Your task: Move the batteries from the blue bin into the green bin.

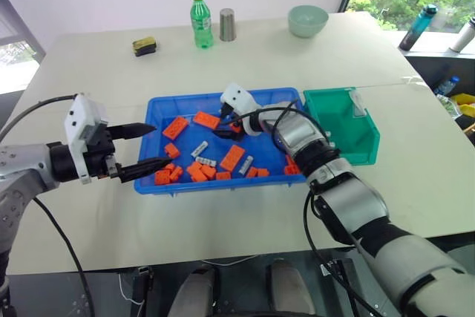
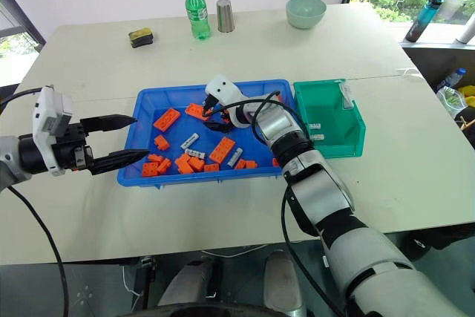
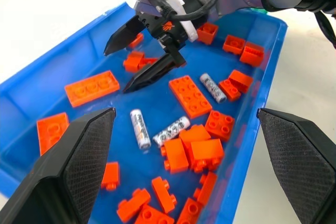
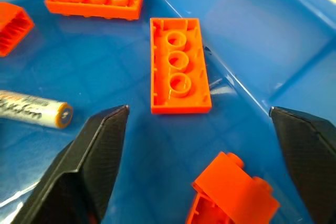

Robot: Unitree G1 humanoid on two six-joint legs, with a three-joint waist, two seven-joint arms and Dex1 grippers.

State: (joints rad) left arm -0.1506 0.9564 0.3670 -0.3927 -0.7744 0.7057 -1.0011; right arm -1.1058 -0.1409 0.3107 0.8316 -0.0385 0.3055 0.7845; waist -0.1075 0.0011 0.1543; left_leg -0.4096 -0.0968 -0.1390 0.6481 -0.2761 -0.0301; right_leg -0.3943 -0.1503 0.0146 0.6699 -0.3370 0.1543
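The blue bin [image 1: 223, 98] sits mid-table with three silver batteries [image 1: 200, 148] [image 3: 140, 128] lying among orange bricks [image 1: 232, 157]. The green bin [image 1: 349, 135] stands against its right end. My right gripper [image 1: 225, 124] [image 3: 117, 70] hovers low over the bin's back middle, open, with nothing between its fingers. In the right wrist view that gripper [image 4: 198, 109] points at an upturned orange brick [image 4: 178, 64], and one battery [image 4: 31, 109] lies off to the side of it. My left gripper [image 1: 159, 145] [image 3: 185, 112] is open and empty at the bin's left rim.
A green bottle [image 1: 200, 20], a metal cup [image 1: 228, 24], a pale green bowl [image 1: 308, 21] and a yellow-black sponge [image 1: 144, 46] stand along the far side of the table. Drink bottles [image 1: 419, 27] stand beyond the table's right corner.
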